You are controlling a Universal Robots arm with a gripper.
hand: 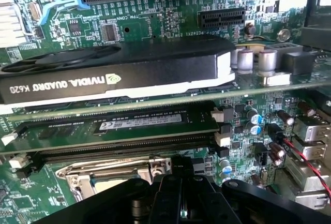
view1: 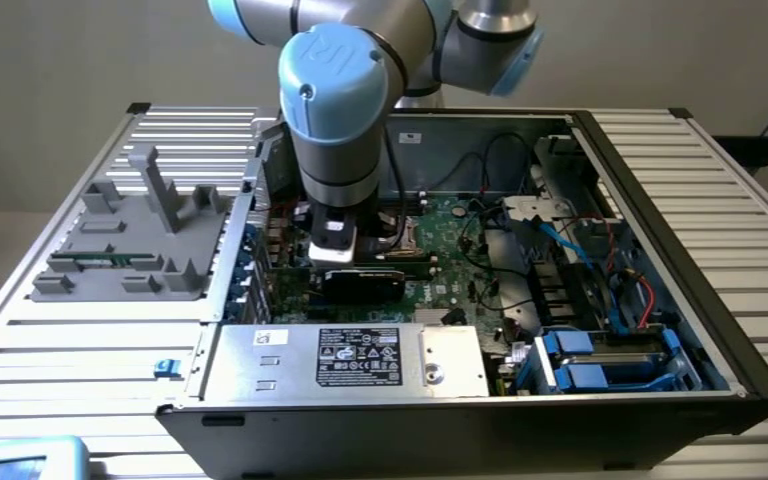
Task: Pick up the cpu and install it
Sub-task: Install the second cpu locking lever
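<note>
One claw (hand: pixel 181 203) shut, pressed over mobo socket (hand: pixel 111 175).

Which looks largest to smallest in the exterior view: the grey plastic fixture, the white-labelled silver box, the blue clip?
1. white-labelled silver box
2. grey plastic fixture, close to the box; it lies farther back, so unsure
3. blue clip

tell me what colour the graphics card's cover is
Black, with white lettering; the graphics card shows best in the wrist view.
</note>
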